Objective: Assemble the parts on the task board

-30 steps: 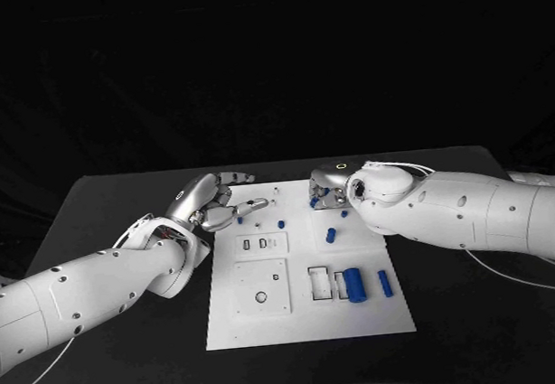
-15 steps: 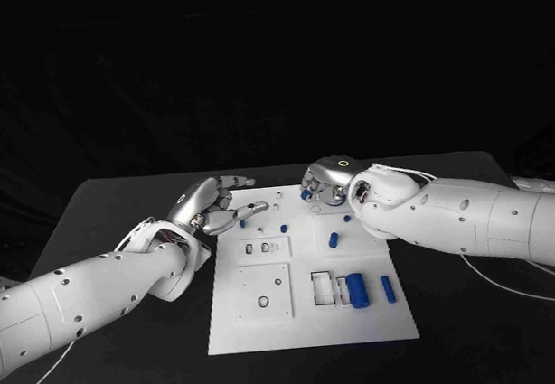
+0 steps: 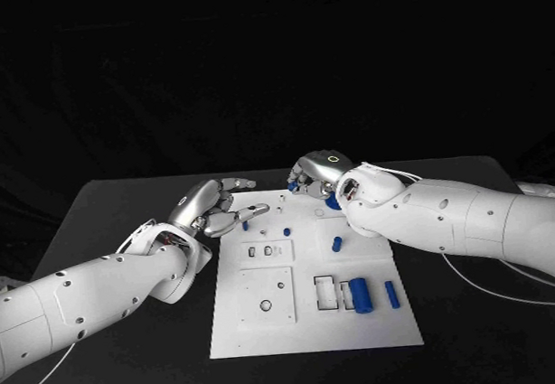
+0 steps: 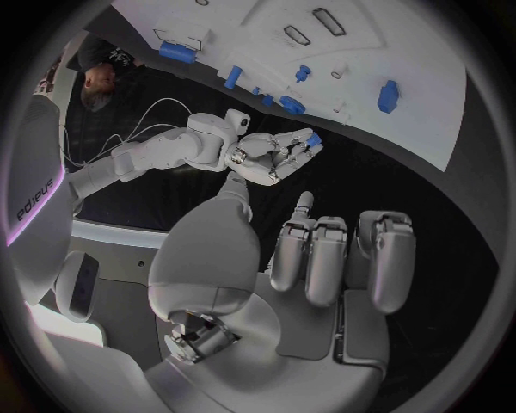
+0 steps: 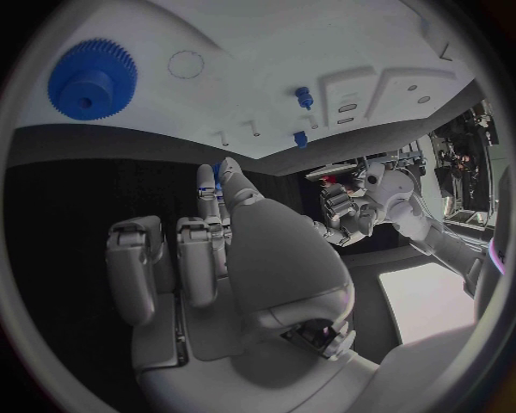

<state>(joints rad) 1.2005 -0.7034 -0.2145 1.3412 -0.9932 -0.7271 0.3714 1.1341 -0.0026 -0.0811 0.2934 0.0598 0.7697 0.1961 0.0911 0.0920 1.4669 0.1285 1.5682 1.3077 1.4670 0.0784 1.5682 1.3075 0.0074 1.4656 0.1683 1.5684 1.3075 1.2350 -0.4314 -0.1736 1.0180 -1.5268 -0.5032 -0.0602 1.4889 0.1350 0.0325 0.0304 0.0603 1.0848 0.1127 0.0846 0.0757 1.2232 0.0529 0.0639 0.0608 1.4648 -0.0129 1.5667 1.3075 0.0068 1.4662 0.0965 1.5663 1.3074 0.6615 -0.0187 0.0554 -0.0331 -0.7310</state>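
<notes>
Both white arms reach in toward 12 o'clock, forearms converging, the two hands near each other but apart. Left hand (image 3: pixel 213 207) at about 10 o'clock of centre: fingers curled loosely, one finger extended toward 3 o'clock, nothing seen in its grasp. Right hand (image 3: pixel 313 175) at about 12 o'clock, palm turned down, fingertips (image 4: pixel 306 143) bunched together, pinching a small blue part (image 4: pixel 313 138).

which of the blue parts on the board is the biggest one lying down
The thick blue cylinder near the board's front right, lying beside the rectangular cut-out. The slimmer blue pin to its right and the small peg farther back are clearly smaller.
</notes>
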